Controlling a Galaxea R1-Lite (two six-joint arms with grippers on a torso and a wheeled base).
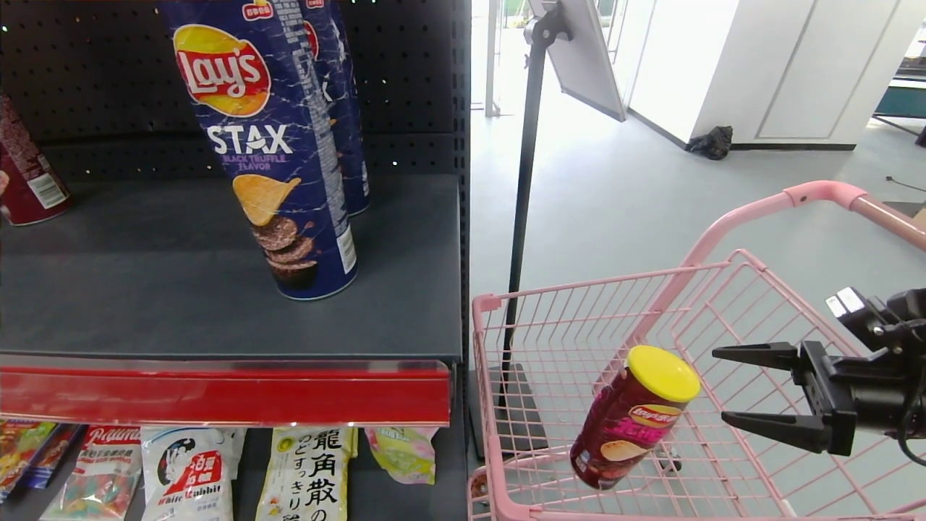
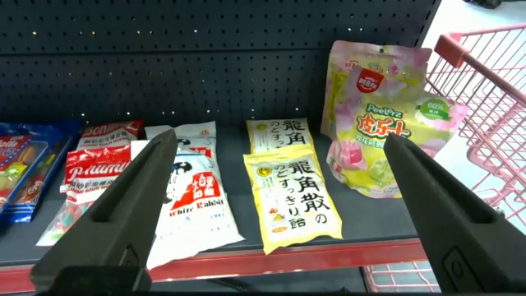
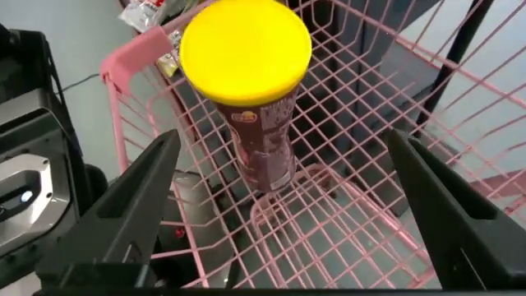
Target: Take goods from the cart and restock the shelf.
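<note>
The right gripper's [image 1: 718,385] fingers stand wide apart and hold nothing, level with the lid of the red can [image 1: 633,420], just beside it and not touching. The can leans tilted inside the pink cart [image 1: 499,376], its base low against the wire near the shelf-side wall. The step in hand looks like the grasp. It would go best with the fingers tipped to match the can's lean, brought to either side of the body below the yellow lid, and closed on the cardboard rather than the lid, which might pop off. The lift should then go straight up, clear of the cart's rim. The left gripper [image 2: 279,141] is also spread wide and empty, in front of the lower shelf's bags [image 2: 292,193]. As for labels, the can bears a logo and a chip picture. The blue cans [image 1: 282,166] on the shelf [image 1: 181,304] show bold lettering and chip pictures, and the bags carry printed characters.
</note>
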